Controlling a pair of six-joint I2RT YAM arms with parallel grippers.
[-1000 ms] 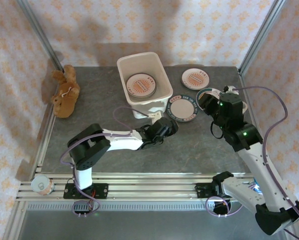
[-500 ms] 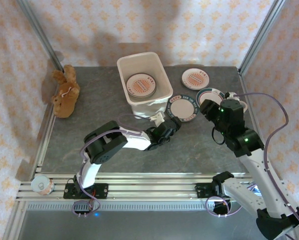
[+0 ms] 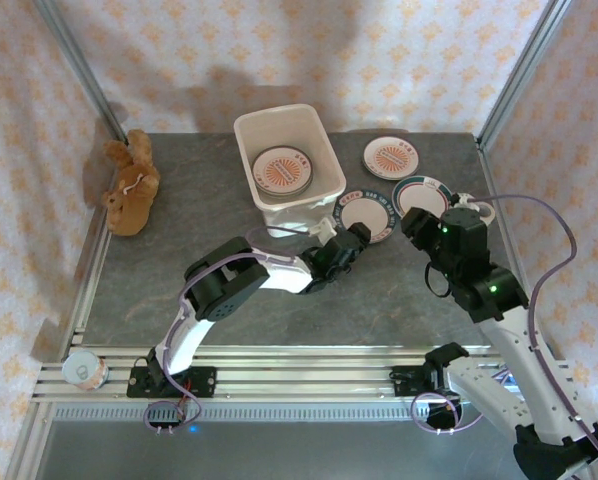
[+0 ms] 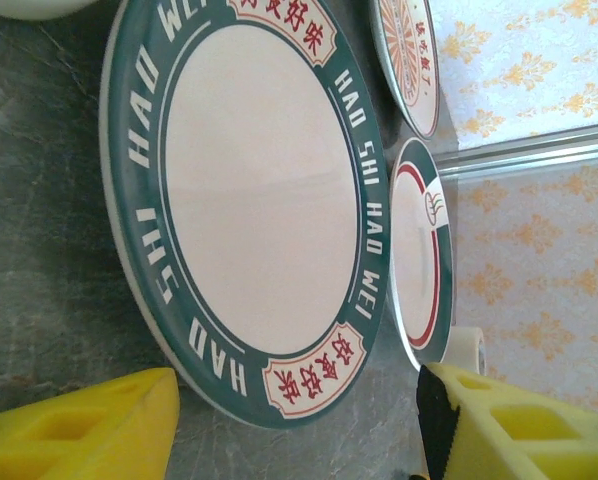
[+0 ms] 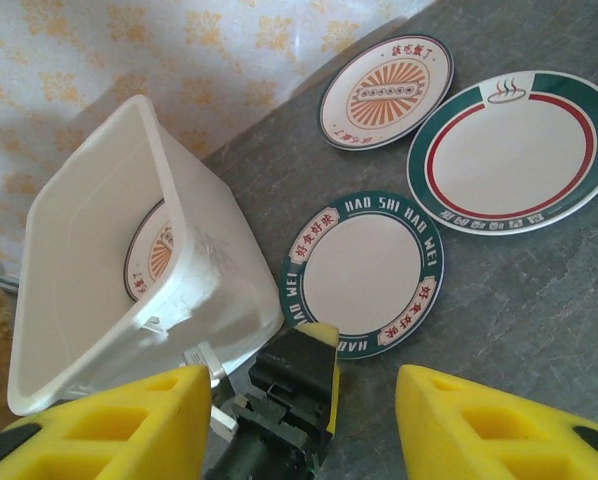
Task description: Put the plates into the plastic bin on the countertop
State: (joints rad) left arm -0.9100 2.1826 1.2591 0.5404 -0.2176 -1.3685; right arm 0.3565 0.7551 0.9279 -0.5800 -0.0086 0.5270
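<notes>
walls: pale wallpaper [image 3: 379,60] with orange flowers closes the cell on three sides, you see it behind everything
surface: your countertop [image 3: 199,230] is dark grey and mottled, with an aluminium frame [image 3: 279,362] along its near edge
plastic bin [image 5: 89,230]: off-white and deep, it stands at the far middle of the countertop
plate in the bin [image 3: 281,170]: cream with an orange centre, it lies flat on the floor of the plastic bin
plates outside: three lie flat on the countertop, to the right of the plastic bin; the lettered plate [image 5: 364,272] with the dark teal rim is nearest to the bin, the banded plate [image 5: 512,150] with green and red rings is just beside it, not touching, and the sunburst plate [image 5: 387,90] lies farther back
left gripper [image 3: 355,236]: you have it low at the near rim of the lettered plate; its yellow fingers [image 4: 89,430] stand apart, one at each side of that rim, and grip nothing; whether they touch the plate you cannot tell
right gripper [image 5: 301,385]: it hangs above the countertop near the banded plate; its jaws are apart and hold nothing
left edge: a brown plush toy [image 3: 129,185] lies well apart from the plates
</notes>
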